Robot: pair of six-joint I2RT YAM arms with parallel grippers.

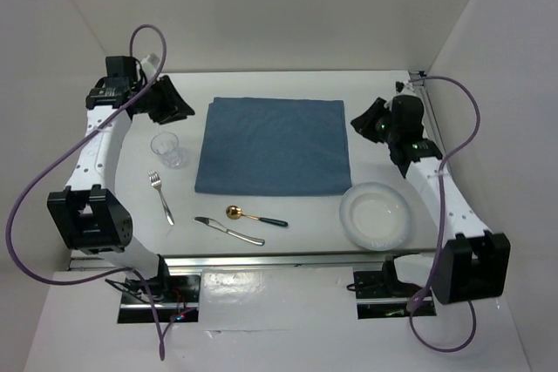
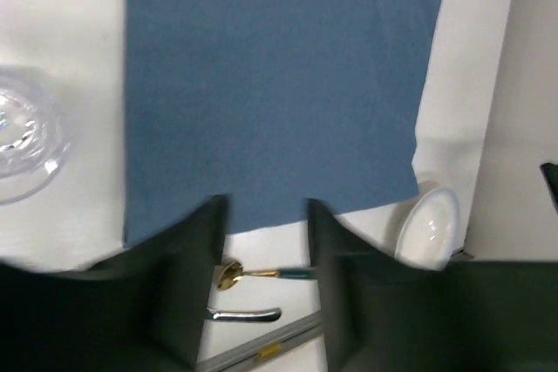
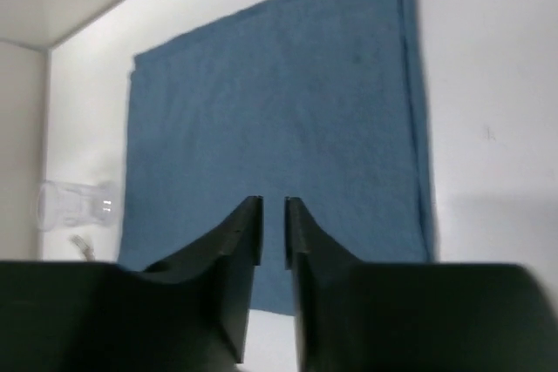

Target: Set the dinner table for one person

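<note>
The white dinner table (image 1: 305,237) has a silver rail (image 1: 288,260) along its near edge. A blue cloth placemat (image 1: 272,147) lies flat in the middle. On the table are a clear glass (image 1: 167,149), a fork (image 1: 160,196), a knife (image 1: 228,231), a gold spoon with a teal handle (image 1: 255,216) and a white plate (image 1: 376,214). My left gripper (image 1: 174,102) hovers off the mat's far left corner, open and empty (image 2: 264,215). My right gripper (image 1: 364,121) hovers off the mat's far right corner, its jaws a narrow gap apart and empty (image 3: 273,206).
The left wrist view shows the placemat (image 2: 270,84), glass (image 2: 22,141), spoon (image 2: 253,273), knife (image 2: 244,314) and plate (image 2: 427,228). The right wrist view shows the placemat (image 3: 279,111) and glass (image 3: 70,205). White walls enclose the table on three sides.
</note>
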